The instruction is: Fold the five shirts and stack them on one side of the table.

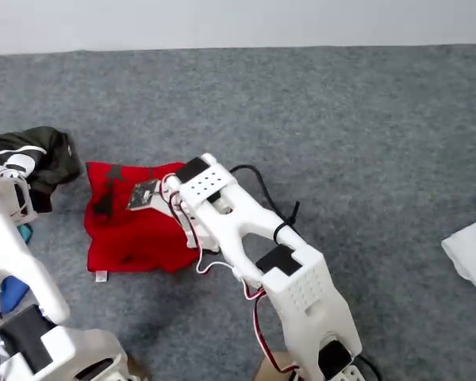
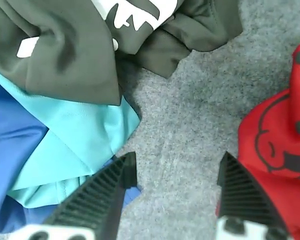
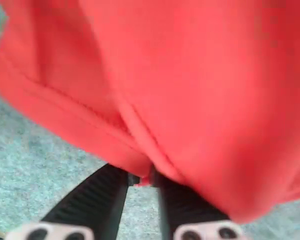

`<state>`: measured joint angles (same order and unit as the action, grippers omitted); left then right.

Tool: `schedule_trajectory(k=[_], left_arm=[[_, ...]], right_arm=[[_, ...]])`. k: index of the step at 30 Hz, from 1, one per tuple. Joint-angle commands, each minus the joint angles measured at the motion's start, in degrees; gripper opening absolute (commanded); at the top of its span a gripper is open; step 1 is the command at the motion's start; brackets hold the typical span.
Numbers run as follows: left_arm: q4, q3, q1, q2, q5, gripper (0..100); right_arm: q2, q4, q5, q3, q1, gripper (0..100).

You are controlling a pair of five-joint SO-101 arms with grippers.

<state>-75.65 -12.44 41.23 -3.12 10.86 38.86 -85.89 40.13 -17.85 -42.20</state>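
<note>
Our right fingers (image 3: pixel 102 195) pinch the red shirt (image 1: pixel 131 230) at its edge; our left fingers (image 2: pixel 107 187) hang spread over the bench (image 2: pixel 190 100) between it and the left-hand shirt pile (image 2: pixel 65 125).

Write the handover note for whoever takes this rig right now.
Right gripper: shut on the red shirt at its edge, mid-table.
Left gripper: open, above bare table between the red shirt and the heap.
Heap at left: dark shirt, teal shirt and blue shirt, all crumpled. White cloth at the right edge.
Done: no stack yet; red seems part-folded.
Left: finish red, fold the rest, stack.
</note>
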Motion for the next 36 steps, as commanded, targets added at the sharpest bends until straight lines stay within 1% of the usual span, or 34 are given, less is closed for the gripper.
schedule_trajectory(k=[1,3,6,12,16,19,23,25,30,36], left_arm=[[0.97,0.31,0.09,-2.90,-0.35,27],[0.97,0.31,0.09,-2.90,-0.35,27],[0.88,0.31,0.09,-2.90,-0.35,27],[0.53,0.31,0.18,-3.34,-0.26,27],[0.00,0.75,0.09,-3.43,-0.26,27],[-2.64,1.98,-0.53,-4.13,-0.26,27],[-6.77,2.15,-5.27,-7.82,1.49,27],[-8.18,2.15,-8.26,-10.37,1.93,27],[-8.44,0.92,-14.33,-15.30,1.76,27],[-8.53,-2.33,-19.60,-16.88,1.76,27]], right_arm=[[0.22,-0.40,0.18,-0.35,0.04,1.1],[0.13,-1.27,0.18,-0.79,0.13,1.1],[0.13,-5.58,0.18,-4.13,1.54,1.1],[-0.48,-16.92,0.44,-18.29,6.55,1.1],[-6.55,-17.01,0.62,-20.84,9.27,1.1],[-11.82,-17.10,0.97,-20.75,10.86,1.1],[-18.68,-17.10,0.88,-20.75,14.37,1.1],[-21.76,-17.10,-0.53,-20.75,16.75,1.1],[-28.44,-17.10,-4.84,-20.75,24.57,1.1],[-34.68,-17.10,-5.45,-20.75,32.66,1.1]])
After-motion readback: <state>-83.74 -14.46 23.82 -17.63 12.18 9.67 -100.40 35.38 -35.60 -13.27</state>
